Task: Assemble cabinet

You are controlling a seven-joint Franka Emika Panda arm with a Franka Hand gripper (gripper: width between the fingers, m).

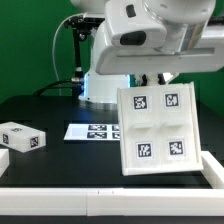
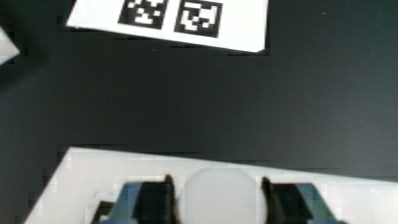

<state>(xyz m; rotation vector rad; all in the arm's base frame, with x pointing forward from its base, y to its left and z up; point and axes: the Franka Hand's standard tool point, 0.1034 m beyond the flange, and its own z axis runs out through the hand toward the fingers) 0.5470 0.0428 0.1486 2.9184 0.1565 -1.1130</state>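
Note:
The cabinet point(image 1: 160, 128) is a large white box face with several black-and-white tags. It hangs tilted above the table on the exterior view's right. My gripper point(image 1: 155, 82) grips it at its upper edge. In the wrist view the cabinet's white surface point(image 2: 89, 185) fills the lower part. The dark fingers point(image 2: 151, 200) stand on either side of a rounded white part of the cabinet, and my gripper point(image 2: 222, 200) is shut on it.
A small loose white tagged block point(image 1: 22, 137) lies on the black table at the exterior view's left. The marker board point(image 1: 92, 131) lies flat at the centre and also shows in the wrist view point(image 2: 169, 20). A white rail point(image 1: 100, 195) runs along the table's front and right.

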